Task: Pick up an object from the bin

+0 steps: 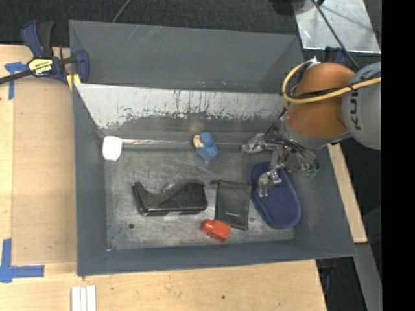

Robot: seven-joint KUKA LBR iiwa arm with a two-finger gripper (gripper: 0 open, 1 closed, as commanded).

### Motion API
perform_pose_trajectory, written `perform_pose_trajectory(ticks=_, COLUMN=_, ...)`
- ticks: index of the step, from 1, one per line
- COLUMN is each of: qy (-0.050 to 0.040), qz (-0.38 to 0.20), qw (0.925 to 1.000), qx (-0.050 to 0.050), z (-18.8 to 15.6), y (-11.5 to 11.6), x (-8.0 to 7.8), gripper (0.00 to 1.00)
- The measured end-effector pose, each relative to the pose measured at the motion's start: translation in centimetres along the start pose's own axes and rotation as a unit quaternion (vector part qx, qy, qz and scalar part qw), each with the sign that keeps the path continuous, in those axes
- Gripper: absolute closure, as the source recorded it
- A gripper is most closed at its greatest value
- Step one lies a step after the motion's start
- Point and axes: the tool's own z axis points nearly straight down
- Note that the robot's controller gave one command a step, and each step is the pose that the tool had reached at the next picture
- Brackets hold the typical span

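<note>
My gripper (pixel 258 167) hangs at the right side of the bin, open. One metal finger (pixel 253 147) points left toward the back wall, while the other finger (pixel 265 184) sits over the back end of a dark blue oval pouch (pixel 282 206). Nothing is between the fingers. The pouch lies flat along the right wall. Just left of it lies a black flat rectangular case (pixel 232 205). A small red-orange cap-like piece (pixel 215 229) rests at that case's front corner.
A black stapler-shaped thing (pixel 170 198) lies in the bin's middle. A small blue and tan figure (pixel 205 146) stands near the back wall, and a white block (pixel 112 148) sits in the back left corner. The arm's orange cover overhangs the right rim.
</note>
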Motion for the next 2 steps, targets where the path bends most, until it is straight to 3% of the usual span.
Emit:
perform_pose_trajectory(ticks=1, qy=0.0066, qz=-0.001, qw=1.0000, qx=0.000, z=-0.1, y=-0.2, x=0.2, gripper=1.00)
perform_pose_trajectory(ticks=2, qy=0.0022, qz=-0.017, qw=0.9999, qx=0.002, z=-16.2, y=0.1, x=1.0, gripper=1.00)
